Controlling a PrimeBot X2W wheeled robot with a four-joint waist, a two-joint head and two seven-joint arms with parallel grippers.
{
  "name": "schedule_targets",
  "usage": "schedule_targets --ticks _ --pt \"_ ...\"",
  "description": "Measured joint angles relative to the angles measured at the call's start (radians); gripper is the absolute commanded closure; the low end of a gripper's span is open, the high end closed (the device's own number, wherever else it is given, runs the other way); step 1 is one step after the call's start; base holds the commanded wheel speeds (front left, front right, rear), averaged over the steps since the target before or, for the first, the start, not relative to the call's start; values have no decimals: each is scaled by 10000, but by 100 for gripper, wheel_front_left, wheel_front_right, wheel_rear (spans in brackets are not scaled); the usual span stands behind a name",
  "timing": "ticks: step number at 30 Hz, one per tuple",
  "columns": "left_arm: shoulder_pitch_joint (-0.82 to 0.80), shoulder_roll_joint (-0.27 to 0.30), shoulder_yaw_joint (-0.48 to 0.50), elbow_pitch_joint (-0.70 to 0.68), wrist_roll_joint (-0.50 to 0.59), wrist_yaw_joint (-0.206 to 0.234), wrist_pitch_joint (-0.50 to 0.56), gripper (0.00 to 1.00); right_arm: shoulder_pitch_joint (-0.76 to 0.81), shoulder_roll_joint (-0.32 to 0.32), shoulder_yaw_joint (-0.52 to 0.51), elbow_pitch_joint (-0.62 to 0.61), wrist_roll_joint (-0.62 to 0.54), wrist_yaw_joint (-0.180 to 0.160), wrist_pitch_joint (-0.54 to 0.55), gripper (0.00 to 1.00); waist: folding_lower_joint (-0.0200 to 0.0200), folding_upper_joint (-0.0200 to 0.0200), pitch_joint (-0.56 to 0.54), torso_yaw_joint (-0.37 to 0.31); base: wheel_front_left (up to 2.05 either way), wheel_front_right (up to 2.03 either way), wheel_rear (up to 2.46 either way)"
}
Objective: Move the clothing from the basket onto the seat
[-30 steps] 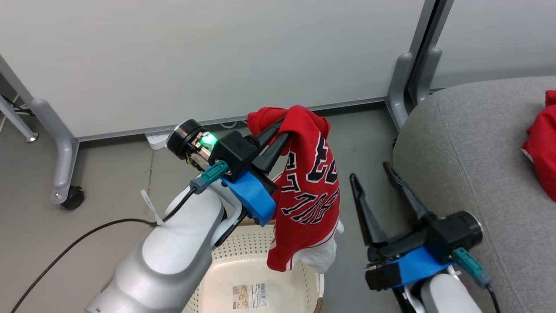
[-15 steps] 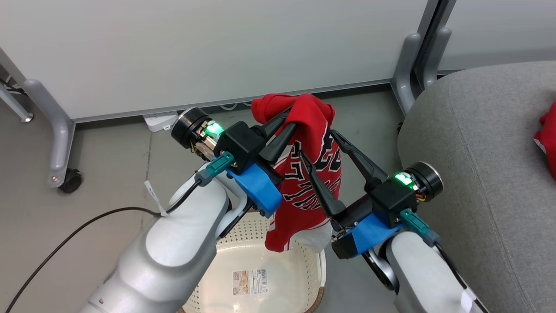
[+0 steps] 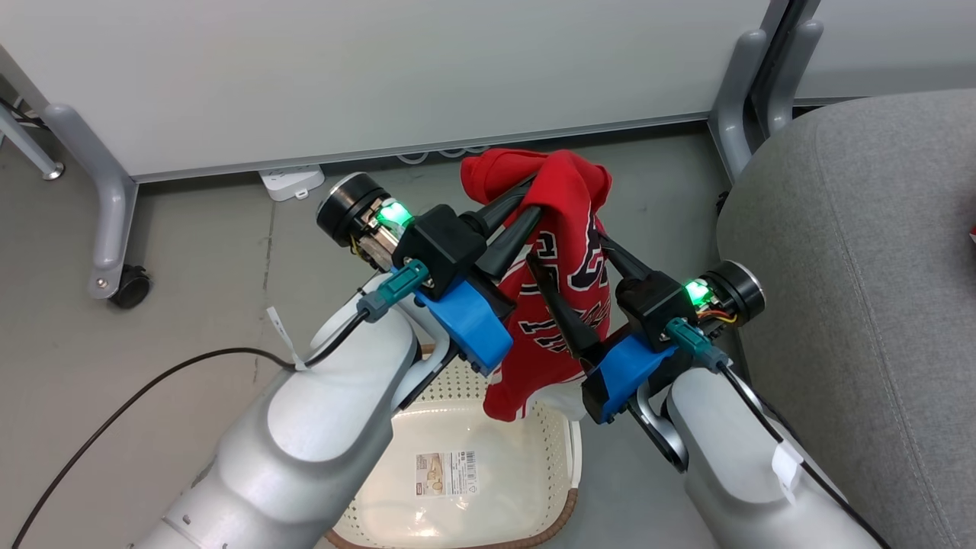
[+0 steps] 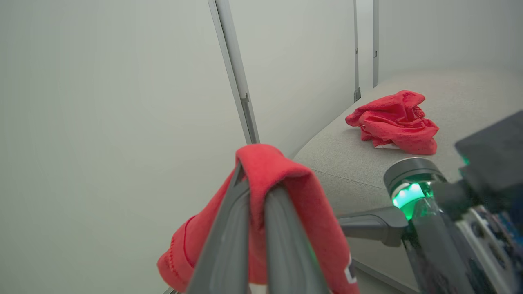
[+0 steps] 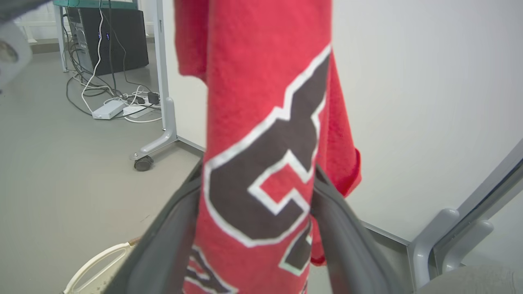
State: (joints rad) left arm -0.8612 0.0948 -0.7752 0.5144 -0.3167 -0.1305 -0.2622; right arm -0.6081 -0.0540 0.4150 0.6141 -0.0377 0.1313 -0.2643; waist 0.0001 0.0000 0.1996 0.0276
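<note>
Aloft over the basket (image 3: 570, 467), the red jersey (image 3: 568, 309) hangs from the left pincer (image 3: 534, 200), clamped tight on its top fold, likely to lift it clear; the right pincer (image 3: 568, 253) stands wide astride the cloth, not yet closed; the seat (image 3: 854, 290) lies rightward

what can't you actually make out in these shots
- Jersey lettering: head view, folds and the right gripper cover part of it, so it cannot be read in full.
- Basket near side: head view, hidden by the left forearm and cut off by the bottom edge.
- Garment on the seat: left wrist view, crumpled, type unclear.
</note>
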Motion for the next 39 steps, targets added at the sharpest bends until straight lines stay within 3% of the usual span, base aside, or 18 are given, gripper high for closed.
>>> schedule_targets --ticks 2,3,5,27,28,29,30,39 --pt "-31 -10 0 -29 0 0 0 100 -124 8 65 362 59 0 2 0 0 0 37 0 0 0 0" --pt "-36 -13 4 -42 0 0 0 100 -185 8 96 516 113 0 0 15 0 0 49 -1 0 0 0" --pt "-36 -15 8 -48 -2 0 0 100 -273 8 184 784 274 0 0 100 0 0 57 -6 0 0 0" --pt "-16 -27 59 -40 -4 0 0 100 -430 19 502 953 1001 0 2 100 -1 0 -28 -43 0 0 0" --pt "-14 -27 79 -40 -4 0 0 94 -430 19 504 945 1012 0 2 100 -1 0 -27 -44 0 0 0" --pt "-11 -27 102 -38 -4 0 0 41 -430 19 510 932 1014 0 2 100 -1 0 -26 -46 0 0 0" --pt "-10 -29 125 -31 -2 0 -2 0 -430 19 518 922 1024 0 2 100 -1 0 -23 -49 0 0 0" --pt "1 -56 240 23 75 0 -4 0 -435 19 485 771 1160 0 2 100 -1 0 62 -88 0 0 0"
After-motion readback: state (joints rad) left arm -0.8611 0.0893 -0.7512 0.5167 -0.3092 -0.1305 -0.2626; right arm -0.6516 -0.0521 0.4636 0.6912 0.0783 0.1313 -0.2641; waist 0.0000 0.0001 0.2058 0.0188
